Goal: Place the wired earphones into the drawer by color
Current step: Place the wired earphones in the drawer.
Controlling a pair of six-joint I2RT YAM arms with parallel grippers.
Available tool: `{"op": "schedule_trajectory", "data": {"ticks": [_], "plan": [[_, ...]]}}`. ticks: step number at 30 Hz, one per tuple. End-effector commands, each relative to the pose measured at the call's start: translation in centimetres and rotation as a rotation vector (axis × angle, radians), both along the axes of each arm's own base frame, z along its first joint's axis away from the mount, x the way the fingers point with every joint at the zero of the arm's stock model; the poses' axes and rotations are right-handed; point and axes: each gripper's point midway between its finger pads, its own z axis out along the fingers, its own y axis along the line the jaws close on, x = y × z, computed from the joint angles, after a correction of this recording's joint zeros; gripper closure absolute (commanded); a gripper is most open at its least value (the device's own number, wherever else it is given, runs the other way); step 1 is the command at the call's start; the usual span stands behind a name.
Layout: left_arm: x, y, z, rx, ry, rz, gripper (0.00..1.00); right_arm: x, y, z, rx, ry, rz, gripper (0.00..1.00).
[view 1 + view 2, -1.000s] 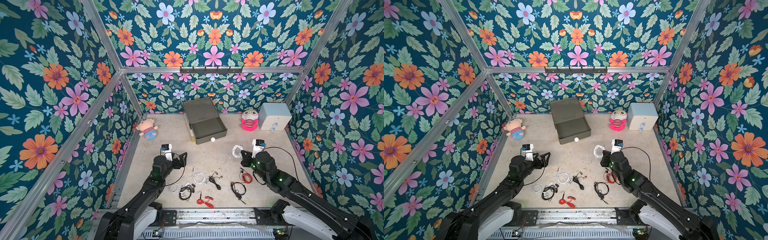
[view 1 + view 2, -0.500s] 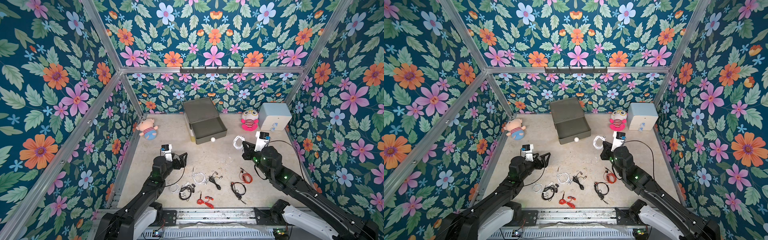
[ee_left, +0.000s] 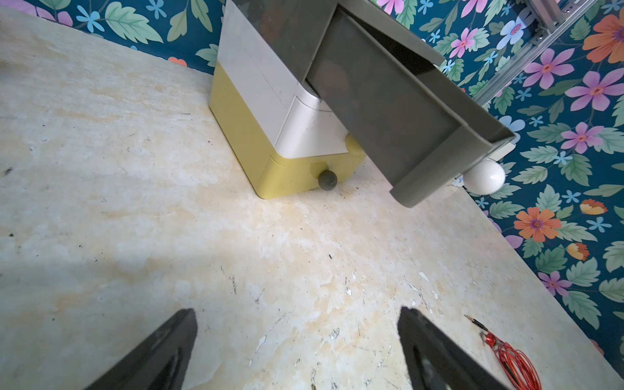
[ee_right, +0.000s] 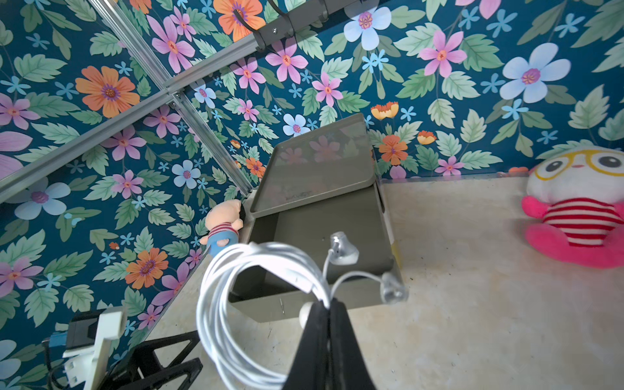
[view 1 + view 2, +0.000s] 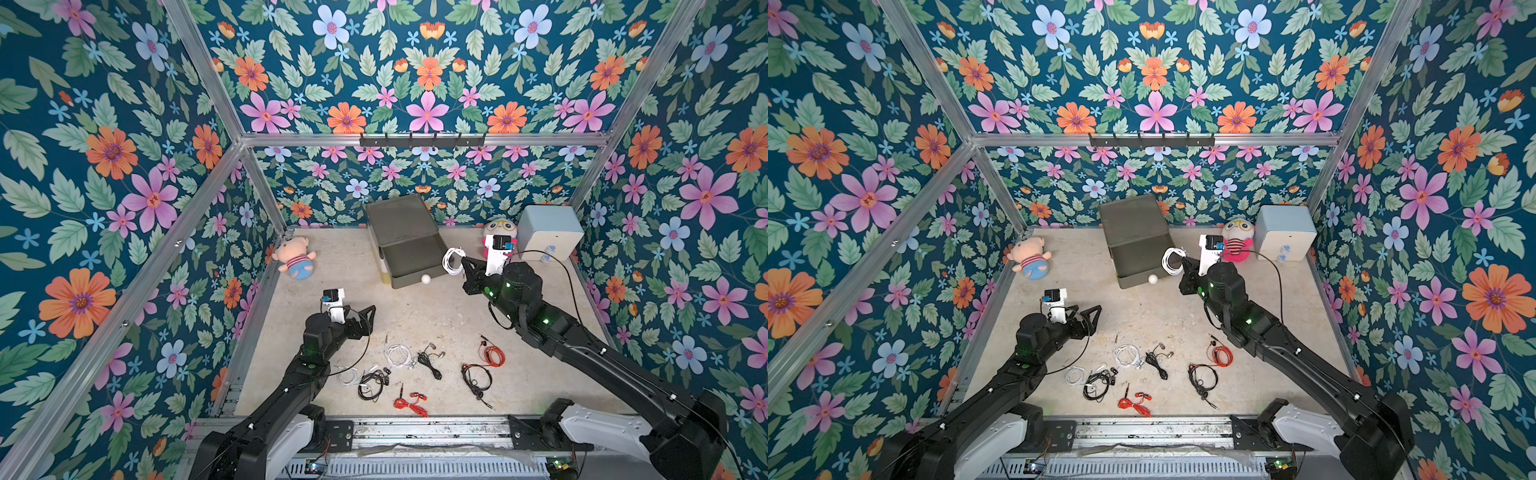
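A white earphone coil (image 5: 452,261) is hanging pinched in the closed right claw (image 5: 463,262), right of centre in both top views and just beside the right rim of the open drawer (image 5: 409,257). In the right wrist view its two earbuds (image 4: 344,251) are dangling in front of the drawer's near corner. The drawer is olive-grey with a white ball knob (image 5: 425,279), and it is sitting pulled out at upper centre.

Seven more bundles are lying on the worktop (image 5: 415,316) at lower centre:
- a second white coil (image 5: 398,354)
- a fainter white bundle (image 5: 348,376)
- a black tangle (image 5: 372,381)
- a small black bundle (image 5: 430,360)
- a black loop (image 5: 477,380)
- an orange-red coil (image 5: 492,354)
- a red bundle (image 5: 411,404), nearest the bottom edge
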Motion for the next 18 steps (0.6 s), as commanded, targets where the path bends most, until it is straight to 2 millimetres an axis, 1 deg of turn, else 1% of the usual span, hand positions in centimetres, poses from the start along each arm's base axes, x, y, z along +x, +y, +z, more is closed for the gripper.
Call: {"op": "schedule_trajectory", "data": {"ticks": [1, 4, 8, 14, 15, 18], "plan": [[0.1, -0.4, 0.9, -0.016, -0.038, -0.021, 0.01, 1.0, 1.7, 1.5, 0.017, -0.049, 0.041, 1.00], [0.1, -0.5, 0.9, -0.019, -0.037, -0.024, 0.01, 2.2, 3.2, 1.2, 0.010, -0.038, 0.059, 1.00], [0.0, -0.5, 0.9, -0.024, -0.035, -0.027, 0.01, 4.0, 5.2, 0.2, -0.007, -0.011, 0.078, 1.00], [0.1, -0.5, 0.7, -0.027, -0.024, -0.019, 0.01, 6.3, 7.4, -1.7, -0.028, 0.033, 0.090, 1.00], [0.1, -0.5, 0.8, -0.027, -0.025, -0.019, 0.01, 6.6, 7.8, -2.3, -0.036, 0.046, 0.092, 1.00], [0.1, -0.4, 0.7, -0.028, -0.024, -0.017, 0.01, 7.5, 8.7, -3.4, -0.051, 0.070, 0.096, 1.00]]}}
